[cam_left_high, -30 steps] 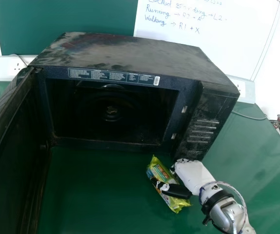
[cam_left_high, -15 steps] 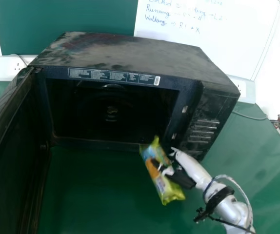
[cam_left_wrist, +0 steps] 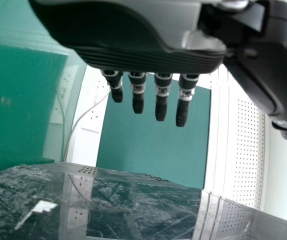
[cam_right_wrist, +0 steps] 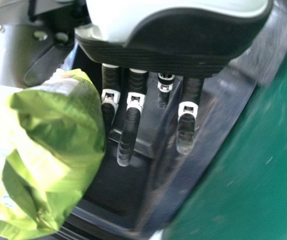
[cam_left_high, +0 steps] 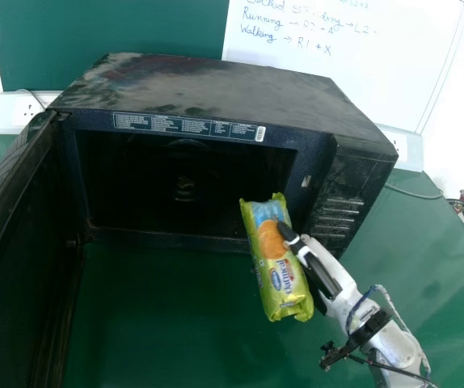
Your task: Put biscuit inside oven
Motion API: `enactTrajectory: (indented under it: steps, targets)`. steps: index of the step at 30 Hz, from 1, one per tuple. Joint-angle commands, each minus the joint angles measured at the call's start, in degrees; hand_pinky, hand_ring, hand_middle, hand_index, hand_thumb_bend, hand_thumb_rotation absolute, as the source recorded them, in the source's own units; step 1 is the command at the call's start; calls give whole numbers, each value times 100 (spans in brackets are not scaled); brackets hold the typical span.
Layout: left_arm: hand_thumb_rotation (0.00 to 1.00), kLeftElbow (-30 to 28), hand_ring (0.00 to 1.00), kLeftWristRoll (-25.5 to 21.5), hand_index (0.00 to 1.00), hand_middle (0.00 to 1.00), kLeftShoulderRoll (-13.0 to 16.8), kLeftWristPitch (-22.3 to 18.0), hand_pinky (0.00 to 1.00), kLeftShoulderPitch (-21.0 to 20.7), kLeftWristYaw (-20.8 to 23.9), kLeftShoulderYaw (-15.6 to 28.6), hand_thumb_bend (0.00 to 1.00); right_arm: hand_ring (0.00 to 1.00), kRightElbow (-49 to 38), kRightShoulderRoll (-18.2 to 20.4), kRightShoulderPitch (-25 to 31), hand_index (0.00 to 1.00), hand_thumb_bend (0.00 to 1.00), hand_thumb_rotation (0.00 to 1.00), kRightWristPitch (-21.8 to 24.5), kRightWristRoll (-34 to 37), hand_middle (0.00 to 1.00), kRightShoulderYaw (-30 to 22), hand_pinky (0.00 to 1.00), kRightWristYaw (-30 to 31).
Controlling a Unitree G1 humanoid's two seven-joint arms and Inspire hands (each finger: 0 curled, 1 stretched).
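From where I stood, the right hand (cam_left_high: 334,281) had the biscuit packet (cam_left_high: 279,263) pinched between thumb and fingers, tilted, just in front of the oven (cam_left_high: 216,93)'s mouth at its right side, still outside. The oven's door (cam_left_high: 22,250) hung wide open. The left hand (cam_left_wrist: 143,37) had its fingers straight, holding nothing.

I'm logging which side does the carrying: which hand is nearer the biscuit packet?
Right: the right hand holds the biscuit packet. The left hand hangs apart from it, over a dark, glossy surface.
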Motion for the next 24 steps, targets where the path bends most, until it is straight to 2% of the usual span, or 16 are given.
enactTrajectory:
  steps: [1,10,20,24]
  targets:
    - [71,43,74,16,83,83,22,8,51,2,-8,17,94,44,-140,25,-39,33,49,0,262,280,41,-93,19,53]
    - [70,54,74,13,83,84,34,12,50,1,-36,19,93,44,-84,111,-351,33,49,0,631,481,42,61,19,149]
    - [73,72,73,9,81,82,4,-19,50,-9,-61,14,95,44,-145,325,-850,33,49,0,907,-24,41,551,20,-183]
    - [73,59,75,36,82,82,-14,-25,49,1,-41,8,93,44,-50,456,-1119,33,49,0,1055,-49,42,726,20,-178]
